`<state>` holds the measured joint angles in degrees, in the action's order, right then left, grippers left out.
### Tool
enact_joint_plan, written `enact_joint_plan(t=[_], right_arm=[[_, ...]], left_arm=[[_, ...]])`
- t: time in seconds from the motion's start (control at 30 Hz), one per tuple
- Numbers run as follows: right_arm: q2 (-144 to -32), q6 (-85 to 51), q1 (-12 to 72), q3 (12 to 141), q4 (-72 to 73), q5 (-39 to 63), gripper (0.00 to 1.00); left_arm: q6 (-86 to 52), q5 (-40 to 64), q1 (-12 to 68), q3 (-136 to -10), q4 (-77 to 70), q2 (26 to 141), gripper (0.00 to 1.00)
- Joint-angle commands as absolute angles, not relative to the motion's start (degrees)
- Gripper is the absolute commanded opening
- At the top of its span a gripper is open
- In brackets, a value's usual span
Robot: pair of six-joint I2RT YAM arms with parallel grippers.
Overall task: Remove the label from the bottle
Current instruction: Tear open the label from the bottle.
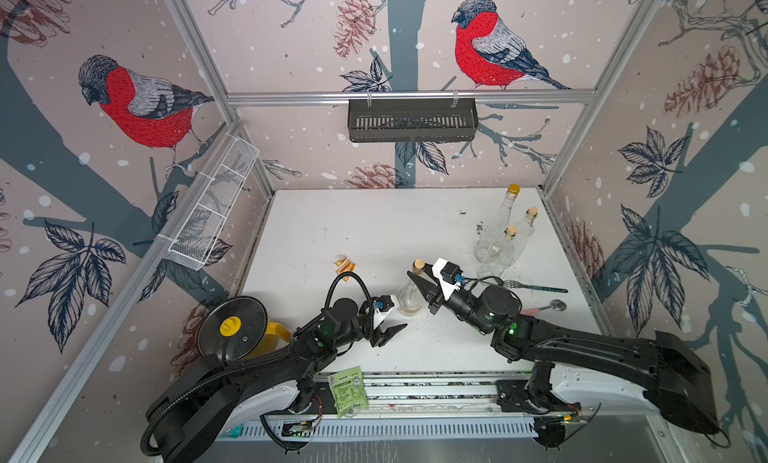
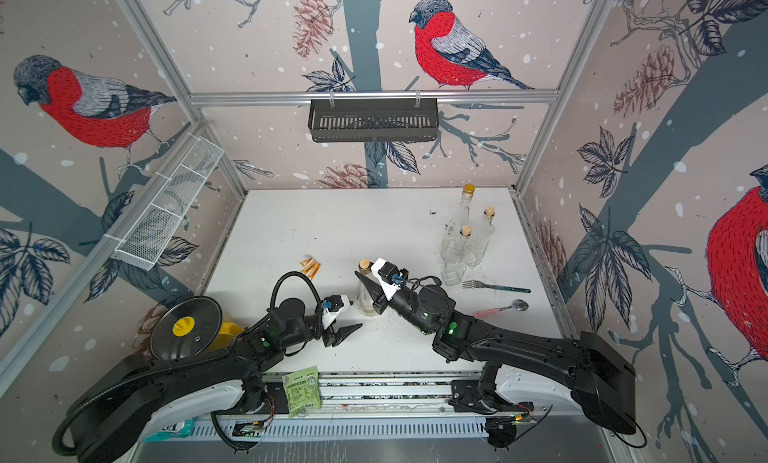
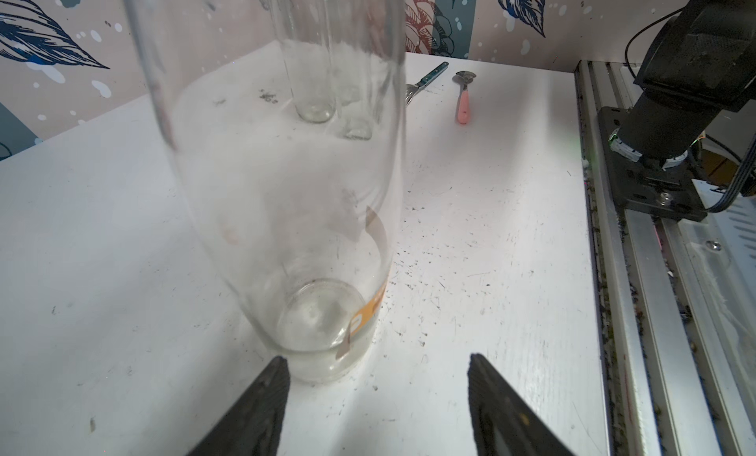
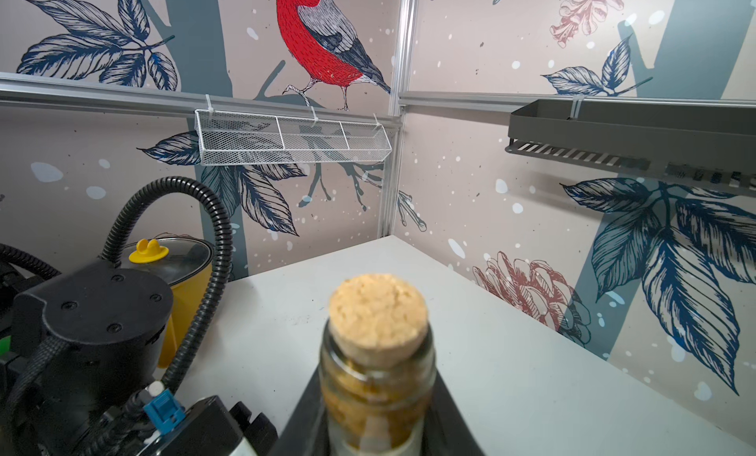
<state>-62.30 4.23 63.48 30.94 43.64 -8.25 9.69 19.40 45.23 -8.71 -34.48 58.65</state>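
White speckled surface (image 1: 353, 232), left pincer (image 3: 376, 359) spread wide and empty, upright clear bottle (image 3: 266, 180) just beyond its tips, orange label (image 3: 374, 306) strip low on the glass, right pincer (image 1: 417, 279) clamped on the corked neck, three clear bottles (image 1: 498, 240) farther back.

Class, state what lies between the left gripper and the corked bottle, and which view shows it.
Nothing: only bare, speckled table, seen in the left wrist view, where the open left gripper stands just short of the bottle.
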Motion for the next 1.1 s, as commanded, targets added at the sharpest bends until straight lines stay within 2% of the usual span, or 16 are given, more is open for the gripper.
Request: enact_joint_plan(t=[0.0, 0.1, 0.37, 0.6, 1.07], right_arm=[[-62.42, 3.78, 63.95, 31.38, 51.72, -9.73, 0.0], [-62.49, 3.93, 64.13, 31.38, 51.85, -9.93, 0.0], [-62.38, 4.15, 64.12, 31.38, 51.86, -9.96, 0.0], [-62.69, 4.21, 64.2, 31.64, 51.87, -9.84, 0.0], [-63.37, 3.43, 64.85, 31.95, 52.65, -12.63, 0.0]], left_arm=[[11.17, 18.88, 45.34, -8.76, -38.37, 59.1, 0.66], [11.08, 18.67, 45.35, -9.58, -37.29, 59.9, 0.56], [10.9, 17.54, 45.35, -10.69, -36.43, 61.62, 0.52], [10.66, 16.66, 45.35, -11.85, -33.7, 60.99, 0.4], [10.55, 16.17, 45.35, -12.78, -33.15, 62.84, 0.35]])
